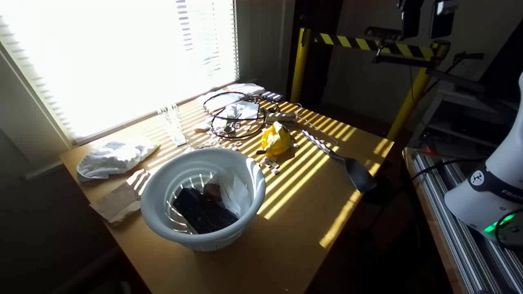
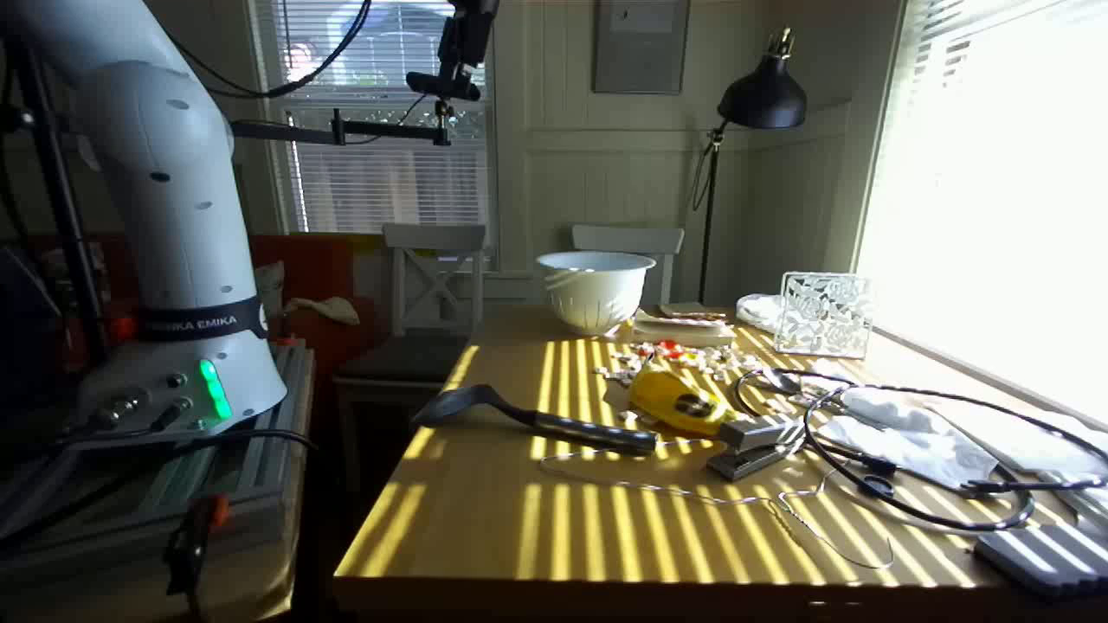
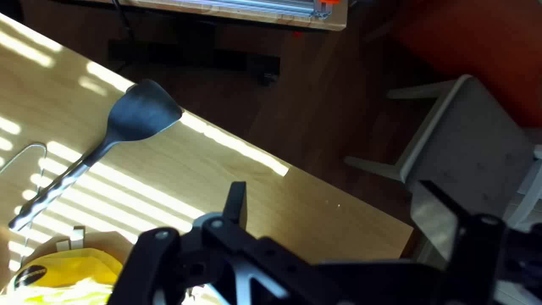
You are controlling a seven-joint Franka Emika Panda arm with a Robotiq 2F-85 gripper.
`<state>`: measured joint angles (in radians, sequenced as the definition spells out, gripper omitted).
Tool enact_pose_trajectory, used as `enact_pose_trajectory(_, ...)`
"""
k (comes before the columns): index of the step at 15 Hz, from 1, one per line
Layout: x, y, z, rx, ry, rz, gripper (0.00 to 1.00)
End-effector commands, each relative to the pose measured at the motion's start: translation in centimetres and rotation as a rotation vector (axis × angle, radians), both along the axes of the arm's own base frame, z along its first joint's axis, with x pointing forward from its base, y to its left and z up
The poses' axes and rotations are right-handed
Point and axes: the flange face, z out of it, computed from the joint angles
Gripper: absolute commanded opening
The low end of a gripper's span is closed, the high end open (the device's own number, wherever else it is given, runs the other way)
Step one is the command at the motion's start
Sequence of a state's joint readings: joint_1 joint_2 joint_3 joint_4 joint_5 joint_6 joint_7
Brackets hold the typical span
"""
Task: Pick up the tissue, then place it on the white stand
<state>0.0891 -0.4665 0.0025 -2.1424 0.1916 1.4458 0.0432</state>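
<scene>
While the gripper is spread wide, nothing held, a pale colander is occupied by a black object, a whitish sheet.

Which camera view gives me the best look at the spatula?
The wrist view: the spatula appears large, whole and from above, its head and handle both clear. Both exterior views also show it end to end, but smaller; in an exterior view its head looks strongly foreshortened.
</scene>
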Motion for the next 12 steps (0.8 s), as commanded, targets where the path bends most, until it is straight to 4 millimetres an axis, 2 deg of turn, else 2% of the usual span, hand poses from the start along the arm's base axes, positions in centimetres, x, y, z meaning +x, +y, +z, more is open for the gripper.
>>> enact_pose_trajectory(1, 0.0, 0.0, 0.1, 0.0, 0.001, 0.0, 1.0)
enact_pose_trajectory(8, 0.1, -0.2, 0.2, -0.001, -0.018, -0.001, 1.0)
enact_pose_trajectory(9, 0.3, -0.9, 0.3, -0.008, -0.036, -0.013, 1.0)
enact_pose_trajectory(11, 0.7, -4.0, 0.9, -0.039, -0.081, -0.089, 1.0)
enact_pose_trajectory(12, 0.7, -6.2, 1.3, -0.057, -0.114, -0.146, 1.0)
